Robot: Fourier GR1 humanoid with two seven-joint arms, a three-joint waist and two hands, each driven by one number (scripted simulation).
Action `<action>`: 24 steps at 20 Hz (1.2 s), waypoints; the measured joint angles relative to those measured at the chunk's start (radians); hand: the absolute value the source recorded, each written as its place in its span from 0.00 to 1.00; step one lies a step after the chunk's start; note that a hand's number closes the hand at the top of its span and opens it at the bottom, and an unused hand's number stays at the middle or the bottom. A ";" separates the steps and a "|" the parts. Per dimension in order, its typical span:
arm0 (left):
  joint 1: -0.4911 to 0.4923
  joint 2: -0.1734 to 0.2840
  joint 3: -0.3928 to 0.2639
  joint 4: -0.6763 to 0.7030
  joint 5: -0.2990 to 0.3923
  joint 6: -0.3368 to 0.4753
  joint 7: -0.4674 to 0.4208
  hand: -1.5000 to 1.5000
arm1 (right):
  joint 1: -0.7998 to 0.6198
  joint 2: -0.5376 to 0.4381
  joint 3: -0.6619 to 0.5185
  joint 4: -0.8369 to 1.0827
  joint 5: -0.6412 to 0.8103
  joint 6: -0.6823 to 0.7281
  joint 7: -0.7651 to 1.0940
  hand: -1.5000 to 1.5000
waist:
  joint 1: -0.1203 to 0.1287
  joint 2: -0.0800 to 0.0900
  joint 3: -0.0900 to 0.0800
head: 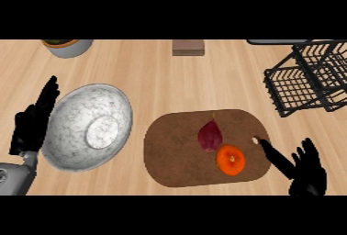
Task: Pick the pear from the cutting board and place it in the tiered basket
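**Pre-Grasp State: Pear on Cutting Board**

The right hand [306, 170] sits at the right edge of the brown oval wooden cutting board [177, 156], fingers spread and straight, holding nothing. On the board, the dark red teardrop-shaped pear [210, 135] lies near centre, with a round orange fruit [230, 159] just beside it toward the hand. The black wire tiered basket [308, 82] stands beyond the board's far right corner. The left hand [32, 124] rests open left of the board, beside a marbled grey bowl [88, 126].

Handling judgement: the pear appears light, rigid, smooth and prone to rolling. Grasp across its widest part.
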 measured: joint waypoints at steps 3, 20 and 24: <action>-0.002 -0.007 -0.014 -0.010 -0.015 0.006 0.004 0.50 | 0.026 -0.102 0.098 -0.057 0.033 0.047 0.142 0.00 | 0.019 0.003 -0.002; -0.018 -0.058 -0.038 -0.018 -0.064 0.016 0.012 0.50 | -0.373 -0.433 0.210 -0.142 0.009 0.306 0.825 0.00 | 0.048 0.009 0.003; -0.017 -0.068 -0.041 -0.019 -0.077 0.020 0.016 0.50 | -0.447 -0.400 0.250 -0.075 -0.023 0.318 0.857 0.00 | 0.052 0.009 0.004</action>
